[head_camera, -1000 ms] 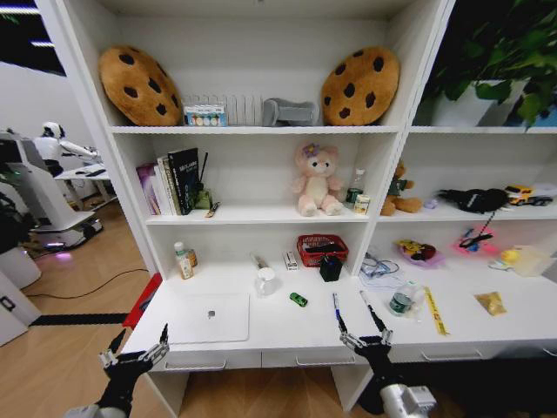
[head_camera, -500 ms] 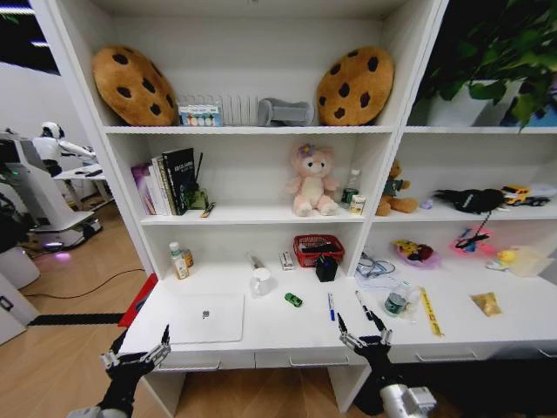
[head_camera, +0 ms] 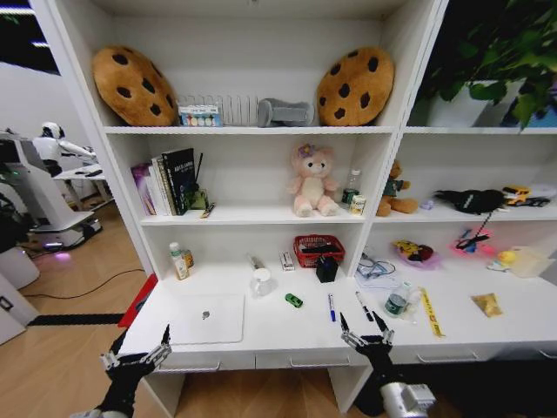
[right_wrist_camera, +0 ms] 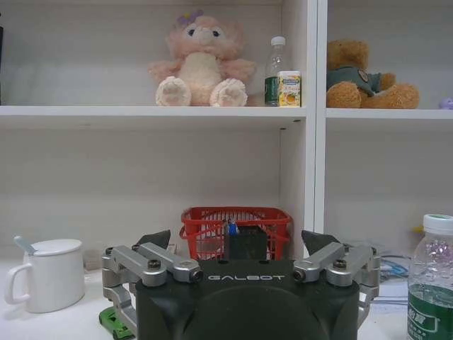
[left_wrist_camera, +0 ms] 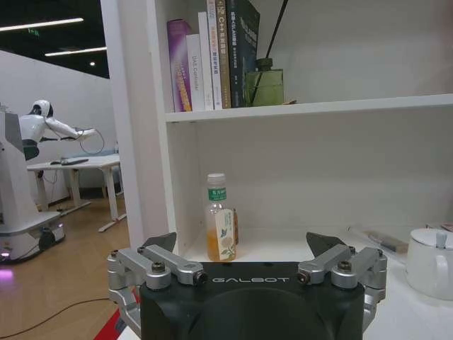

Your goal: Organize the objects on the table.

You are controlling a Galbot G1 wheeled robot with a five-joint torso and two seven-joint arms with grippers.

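On the long white table [head_camera: 278,326] lie a shut silver laptop [head_camera: 206,318], a tiny green toy [head_camera: 294,300], a blue pen [head_camera: 332,306], a black pen [head_camera: 364,305], a yellow ruler-like strip [head_camera: 431,312] and a small yellow packet [head_camera: 486,304]. A clear bottle [head_camera: 399,299] stands between the black pen and the strip. My left gripper [head_camera: 135,353] hangs open in front of the table's left corner, near the laptop. My right gripper [head_camera: 365,335] is open at the front edge, just short of the pens. Both hold nothing. The right wrist view has the green toy [right_wrist_camera: 113,320] low beside the open right gripper [right_wrist_camera: 237,241].
At the back of the table stand a white mug [head_camera: 260,281], a small drink bottle [head_camera: 178,260], a red basket [head_camera: 319,250] and a black holder [head_camera: 327,268]. Shelves above hold books, plush toys and cookie cushions. Another robot stands far left on the wooden floor.
The whole picture has shifted slightly since a second ago, so the camera moved. Both grippers keep the same open pose, and nothing on the table has moved.
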